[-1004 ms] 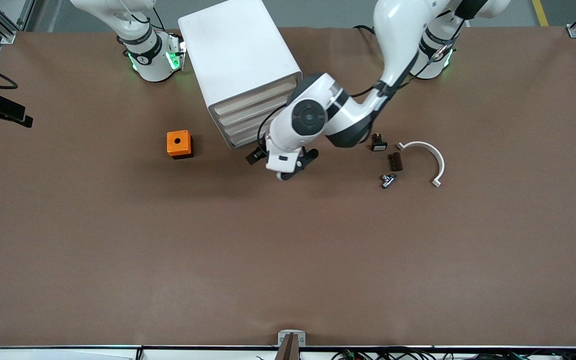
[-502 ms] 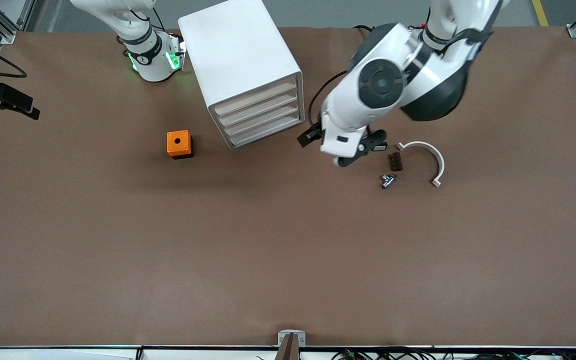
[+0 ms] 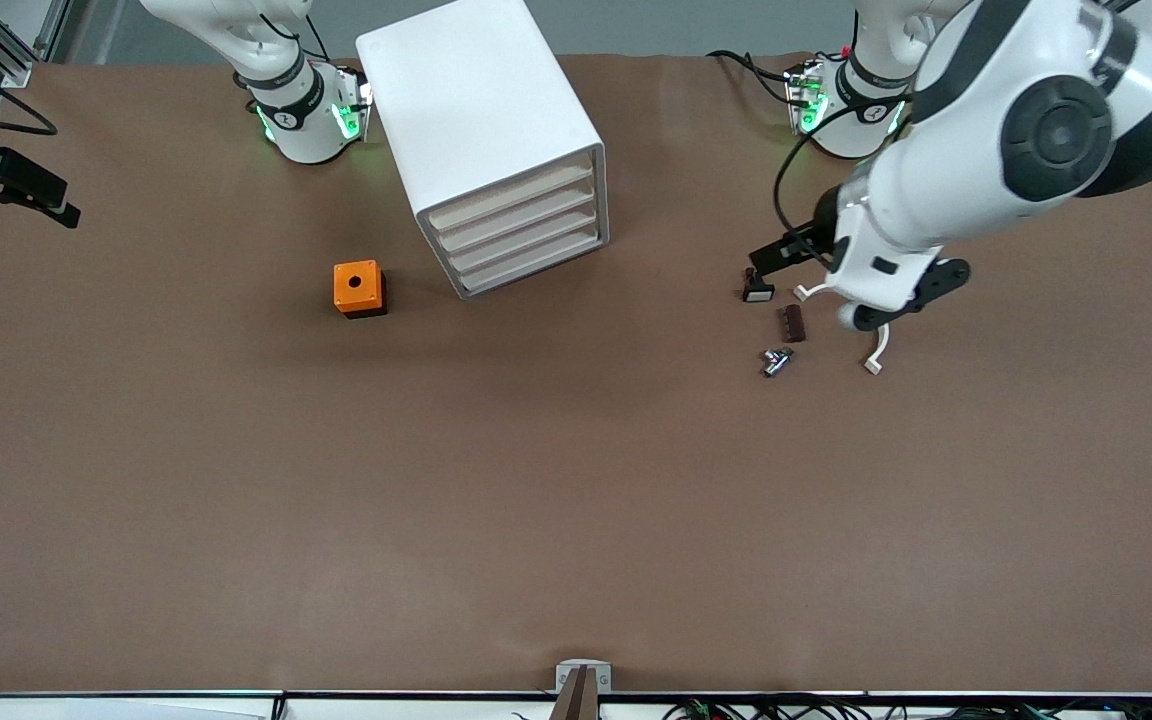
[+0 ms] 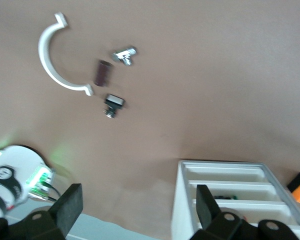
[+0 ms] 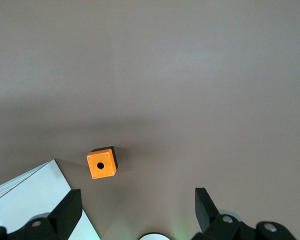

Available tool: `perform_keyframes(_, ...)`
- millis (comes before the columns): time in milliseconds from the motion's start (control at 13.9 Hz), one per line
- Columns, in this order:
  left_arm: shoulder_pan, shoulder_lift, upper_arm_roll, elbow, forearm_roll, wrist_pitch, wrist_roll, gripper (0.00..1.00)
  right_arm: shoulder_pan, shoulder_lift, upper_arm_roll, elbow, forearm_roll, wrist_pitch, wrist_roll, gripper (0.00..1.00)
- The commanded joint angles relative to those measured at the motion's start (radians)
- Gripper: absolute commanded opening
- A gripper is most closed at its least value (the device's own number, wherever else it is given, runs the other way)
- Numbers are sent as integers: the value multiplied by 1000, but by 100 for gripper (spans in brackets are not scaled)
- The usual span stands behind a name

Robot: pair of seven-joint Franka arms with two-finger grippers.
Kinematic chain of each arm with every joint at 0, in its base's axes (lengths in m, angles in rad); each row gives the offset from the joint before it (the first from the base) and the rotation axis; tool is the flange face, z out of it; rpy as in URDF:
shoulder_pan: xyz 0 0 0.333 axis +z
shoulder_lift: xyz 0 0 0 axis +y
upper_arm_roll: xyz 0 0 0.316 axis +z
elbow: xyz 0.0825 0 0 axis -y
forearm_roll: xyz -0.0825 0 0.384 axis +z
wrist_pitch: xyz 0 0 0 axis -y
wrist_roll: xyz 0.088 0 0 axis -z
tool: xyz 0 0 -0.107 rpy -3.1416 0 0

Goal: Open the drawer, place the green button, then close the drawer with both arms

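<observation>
The white cabinet stands near the robots' bases, and its four stacked drawers all sit flush. In the left wrist view a small dark and green thing, the button, shows inside one of the middle drawers. My left gripper hangs open and empty over the small parts toward the left arm's end of the table. In its own view the left gripper holds nothing. My right gripper is open and empty, high over the table, with the orange box below it.
An orange box with a hole sits beside the cabinet toward the right arm's end. Under the left hand lie a black part with a white face, a brown piece, a metal fitting and a white curved clip.
The left arm has swung away from the cabinet's front toward its own end of the table, now over the small parts. The drawers stay shut.
</observation>
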Motion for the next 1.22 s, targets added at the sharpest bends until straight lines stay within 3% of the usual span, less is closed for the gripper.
perform_keyframes(0,56,-83,-9,-77,36,-10,81,100,2,-25,-6,-25,2,27,-14,100)
perform_keyframes(215,87,-158,6,-172,79,-4,190,100,5,-26,-6,-25,-2,25,-14,100)
perform_keyframes(430,87,-227,85,-261,101,31,302,100,15,-26,-6,-23,-22,25,-14,100)
perform_keyframes(860,73,-468,214,-600,127,263,492,100,1,-25,-6,-16,-22,27,-33,100)
perform_keyframes(1147,80,-490,248,-608,156,309,661,100,-10,-25,-4,-16,-21,35,-57,100)
